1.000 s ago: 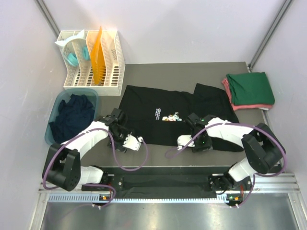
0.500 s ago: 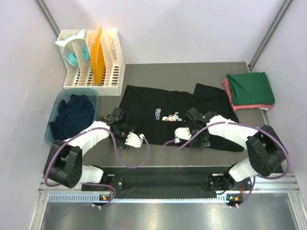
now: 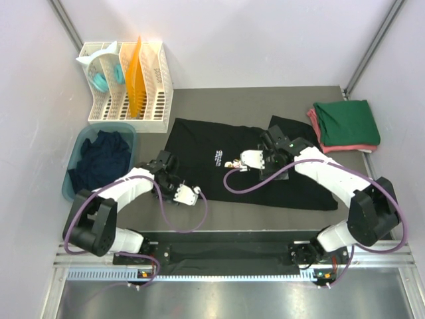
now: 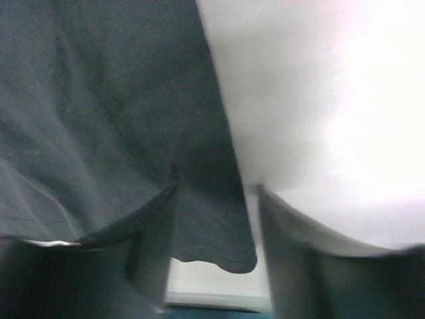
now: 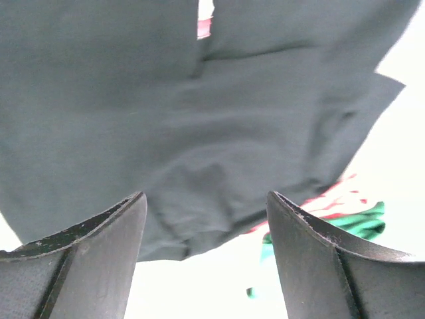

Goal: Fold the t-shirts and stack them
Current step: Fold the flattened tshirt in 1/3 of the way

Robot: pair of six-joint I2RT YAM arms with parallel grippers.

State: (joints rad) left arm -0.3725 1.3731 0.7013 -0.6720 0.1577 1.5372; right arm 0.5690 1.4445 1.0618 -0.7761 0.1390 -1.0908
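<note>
We see a black shirt (image 3: 212, 143) spread on the surface (image 3: 219, 103), and a folded green shirt (image 3: 346, 123) on a pink one (image 3: 311, 123) at far right. Left jaws stand apart at the black shirt's near-left edge; right jaws gape above it.

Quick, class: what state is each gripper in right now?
Left gripper: open, at the black t-shirt's edge.
Right gripper: open above the black t-shirt.

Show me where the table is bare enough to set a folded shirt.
Bare: the rear strip of table between rack and stack, behind the black shirt; the near strip before it. Crowded: left side, with tub.
</note>
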